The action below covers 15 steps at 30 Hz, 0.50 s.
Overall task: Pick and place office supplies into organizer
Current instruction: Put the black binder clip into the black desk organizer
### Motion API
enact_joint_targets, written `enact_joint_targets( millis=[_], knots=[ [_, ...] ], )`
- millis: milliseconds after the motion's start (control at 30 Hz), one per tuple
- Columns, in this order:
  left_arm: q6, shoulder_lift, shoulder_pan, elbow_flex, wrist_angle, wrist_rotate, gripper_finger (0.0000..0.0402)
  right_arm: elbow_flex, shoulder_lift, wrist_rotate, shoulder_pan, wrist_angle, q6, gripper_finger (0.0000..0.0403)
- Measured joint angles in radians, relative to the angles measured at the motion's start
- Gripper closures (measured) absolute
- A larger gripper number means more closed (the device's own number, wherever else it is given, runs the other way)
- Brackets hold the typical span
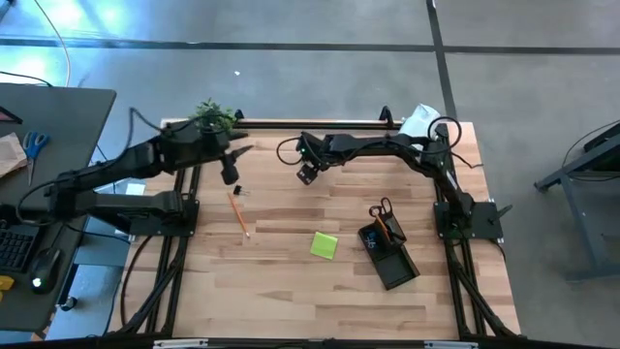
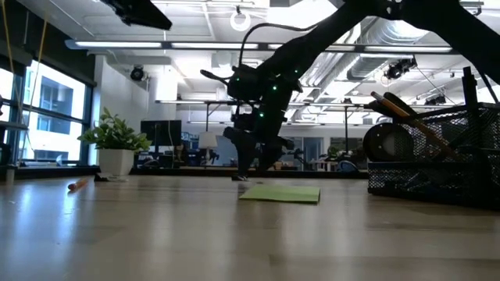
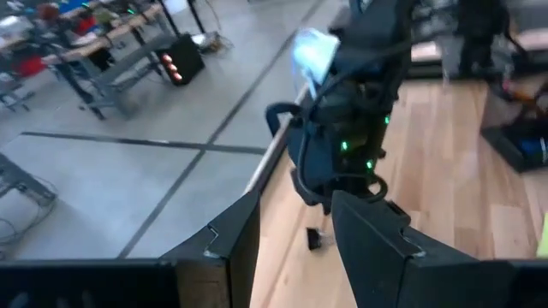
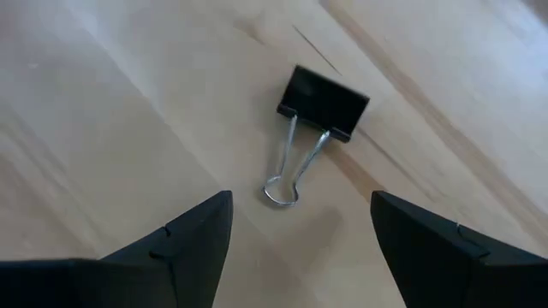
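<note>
Right tool (image 4: 300, 231) hangs wide open and empty short of a black binder clip (image 4: 321, 103) lying flat on the desk (image 1: 291, 291). Left tool (image 3: 291, 239), also open and empty, sits near the potted plant (image 1: 215, 114). Organizer (image 1: 389, 254) is well off to the side, with what looks like scissors in it; lime sticky pad (image 1: 325, 244) and orange pencil (image 1: 238, 213) lie between.

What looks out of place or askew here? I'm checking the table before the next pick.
Nothing is spilled or damaged. The organizer sits skewed to the table's edges. An orange pencil, a sticky-note pad and a black binder clip lie loose on the wood. The open right gripper hovers short of that clip.
</note>
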Motion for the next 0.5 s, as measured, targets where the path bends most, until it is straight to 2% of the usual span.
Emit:
enact_joint_targets(
  millis=[167,233,400,500],
  knots=[
    [0.030,0.100,0.001,-0.054,0.116,0.046,0.0266,0.000,-0.029,0.033,0.033,-0.039,-0.046,0.0133],
    [0.058,0.158,0.001,-0.061,0.134,0.064,0.0266,-0.001,-0.064,0.121,0.064,-0.092,-0.068,0.0133],
    [0.067,0.265,0.031,-0.063,0.133,0.091,0.0266,-0.001,-0.195,0.426,0.181,-0.218,-0.094,0.0133],
    [0.042,0.294,0.104,-0.063,0.163,0.230,0.0266,-0.004,-0.260,0.492,0.229,-0.267,-0.073,0.0133]
  ],
)
